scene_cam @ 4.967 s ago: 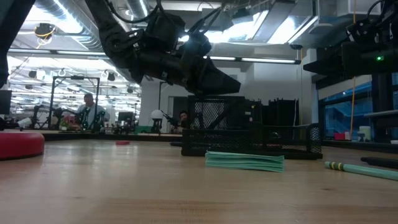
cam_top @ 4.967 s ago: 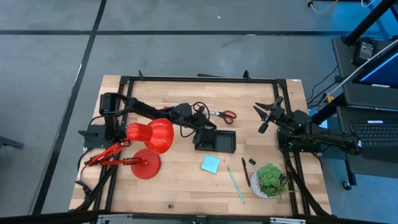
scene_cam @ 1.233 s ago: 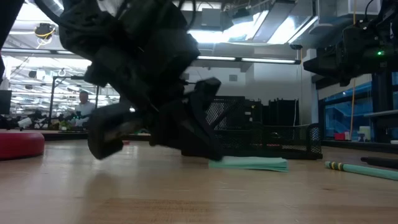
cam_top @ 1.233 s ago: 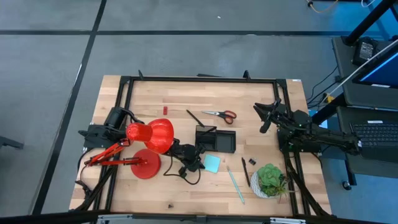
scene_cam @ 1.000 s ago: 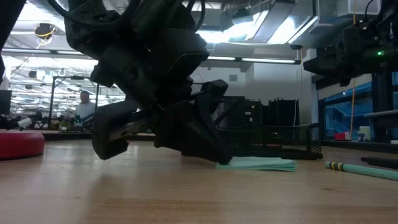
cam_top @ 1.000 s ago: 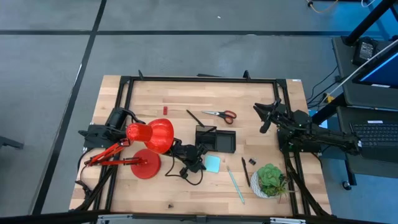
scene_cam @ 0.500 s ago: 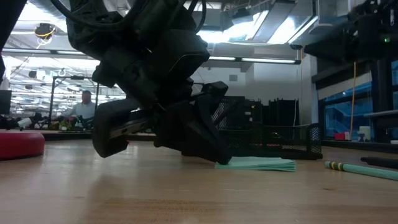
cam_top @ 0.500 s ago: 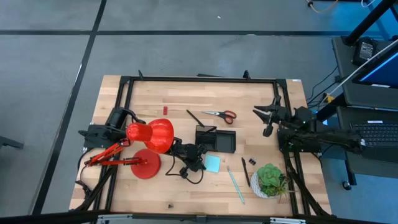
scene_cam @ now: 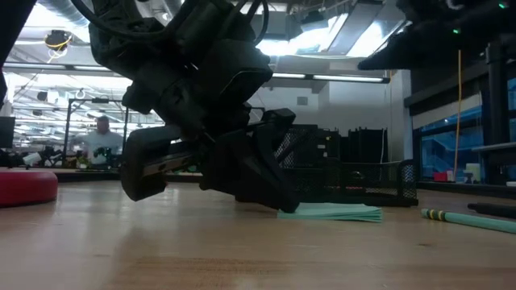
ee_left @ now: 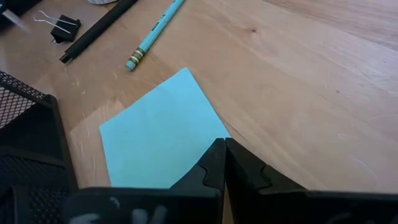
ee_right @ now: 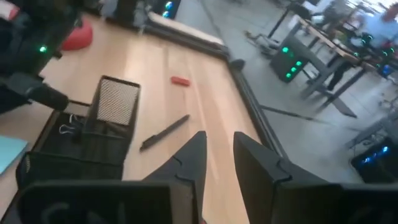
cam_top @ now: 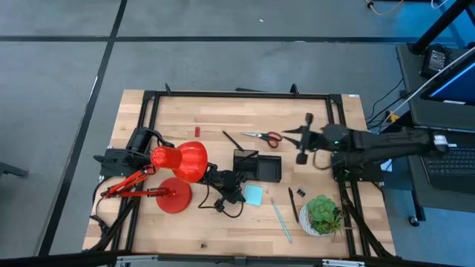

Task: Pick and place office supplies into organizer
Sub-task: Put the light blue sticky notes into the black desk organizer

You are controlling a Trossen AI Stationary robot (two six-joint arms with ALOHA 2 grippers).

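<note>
**Right arm swung in over the desk; left arm parked low at the sticky pad**

Since half a second ago the right arm has reached inward from the desk's right edge, so the right pincer (cam_top: pixel 303 142) now hangs just beside the scissors (cam_top: pixel 263 136), fingers a little apart and holding nothing. Left arm unchanged over that interval.

Desk (cam_top: pixel 148 119), largest to smallest:
- Organizer (cam_top: pixel 269 169): black mesh tray near the middle, between the two arms.
- Left arm: stretched low across the desk past the red lamp, wrist tipped down. Left pincer (ee_left: pixel 224 155) pressed together, tip resting at the pad's near corner, gripping nothing.
- Sticky-note pad (ee_left: pixel 158 137): flat on the desk, just beside the organizer's near wall.
- Pale teal pencil (ee_left: pixel 152 34) and black pen (ee_left: pixel 99 28): loose, beyond the pad.

Handling judgement: pad is light, thin, soft-edged and lies flush, so pinching it from above looks poor. Likely better to lever or slide a corner up, then pinch across one edge; sheets may fan or curl. Smooth wood may let it skate away under a push.
</note>
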